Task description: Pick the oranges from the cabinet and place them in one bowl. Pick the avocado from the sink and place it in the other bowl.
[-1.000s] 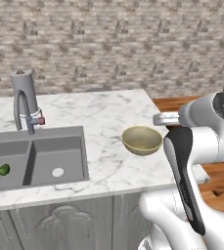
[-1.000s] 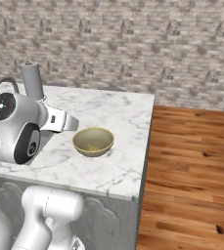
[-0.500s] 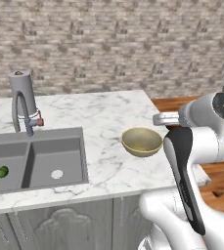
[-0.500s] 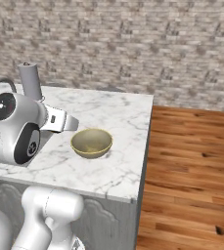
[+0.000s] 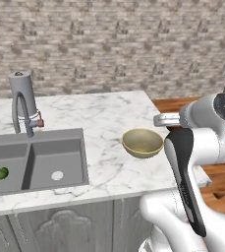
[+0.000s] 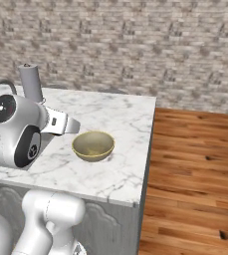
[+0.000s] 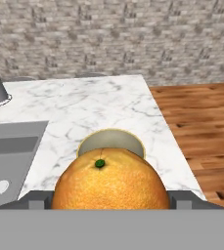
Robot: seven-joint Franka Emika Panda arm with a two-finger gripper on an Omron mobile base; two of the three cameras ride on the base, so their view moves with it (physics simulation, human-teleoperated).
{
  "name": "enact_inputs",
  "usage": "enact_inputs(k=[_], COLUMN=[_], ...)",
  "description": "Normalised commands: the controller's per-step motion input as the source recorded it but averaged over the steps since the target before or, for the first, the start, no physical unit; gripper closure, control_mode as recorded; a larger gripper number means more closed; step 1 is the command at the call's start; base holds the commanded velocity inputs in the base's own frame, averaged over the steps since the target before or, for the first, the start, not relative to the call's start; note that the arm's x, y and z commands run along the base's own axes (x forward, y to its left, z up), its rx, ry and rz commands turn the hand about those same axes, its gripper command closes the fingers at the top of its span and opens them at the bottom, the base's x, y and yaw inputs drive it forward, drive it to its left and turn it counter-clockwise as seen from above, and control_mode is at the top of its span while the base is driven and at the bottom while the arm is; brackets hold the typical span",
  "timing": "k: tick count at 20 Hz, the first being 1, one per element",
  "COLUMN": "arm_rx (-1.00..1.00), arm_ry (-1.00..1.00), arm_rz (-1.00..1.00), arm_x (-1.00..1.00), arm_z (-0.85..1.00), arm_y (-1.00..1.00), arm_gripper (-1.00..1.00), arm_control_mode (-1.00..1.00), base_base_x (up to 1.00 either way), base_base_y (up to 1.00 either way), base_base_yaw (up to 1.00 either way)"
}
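Counter drifted left, orange (image 7: 109, 179) held in end effector, bowl (image 7: 111, 142) behind

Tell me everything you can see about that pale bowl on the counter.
The pale bowl is round, yellow-beige, with a smooth rim and a darker olive inside; it looks like glazed ceramic. It stands upright and empty on the white marble counter, to the right of the sink, apart from it and near the counter's end by the wood floor. In the hand view its rim peeks out behind an orange.
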Motion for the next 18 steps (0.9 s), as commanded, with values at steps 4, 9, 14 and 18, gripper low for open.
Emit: enact_inputs(k=[4,9,14,18], arm_rx=[0.00,0.00,0.00,0.00], arm_ry=[0.00,0.00,0.00,0.01], arm_rz=[0.00,0.00,0.00,0.00], arm_x=[0.00,0.00,0.03,0.20], arm_z=[0.00,0.00,0.00,0.07], arm_y=[0.00,0.00,0.00,0.00], arm_gripper=[1.00,1.00,1.00,1.00], arm_control_mode=[1.00,-1.00,-1.00,-1.00], base_base_x=[0.00,0.00,0.00,0.00], base_base_y=[0.00,0.00,0.00,0.00], base_base_yaw=[0.00,0.00,0.00,0.00])
